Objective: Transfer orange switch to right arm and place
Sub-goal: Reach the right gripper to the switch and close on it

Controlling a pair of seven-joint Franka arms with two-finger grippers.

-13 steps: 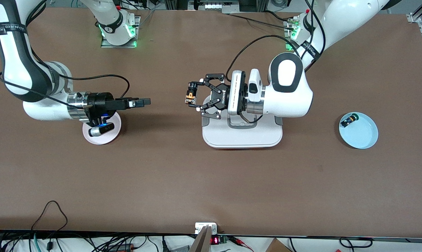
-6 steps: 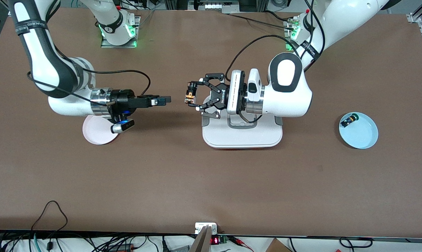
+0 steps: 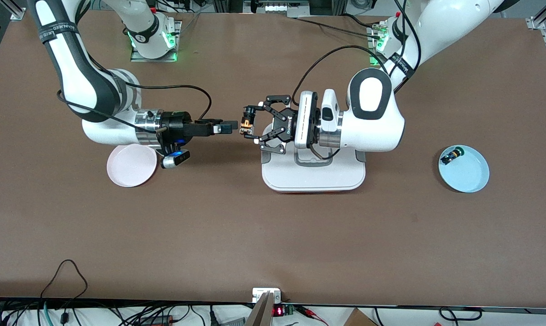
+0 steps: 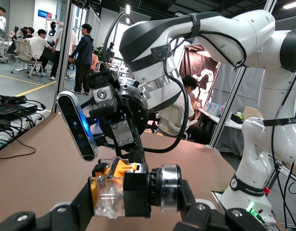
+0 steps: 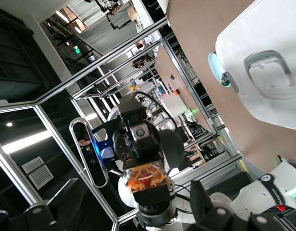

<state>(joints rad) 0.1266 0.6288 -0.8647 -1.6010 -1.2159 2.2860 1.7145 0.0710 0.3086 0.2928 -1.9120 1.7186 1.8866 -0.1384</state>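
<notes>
1. The orange switch sits pinched in my left gripper, held in the air near the white tray.
2. My right gripper has its fingers spread, tips just short of the switch.
3. Risk: the switch is tiny, so if I close off-centre or let go too soon it could twist out and drop onto the table.
4. Since a second ago, my right arm has swung in from over the pink plate; my left has stayed put.
</notes>
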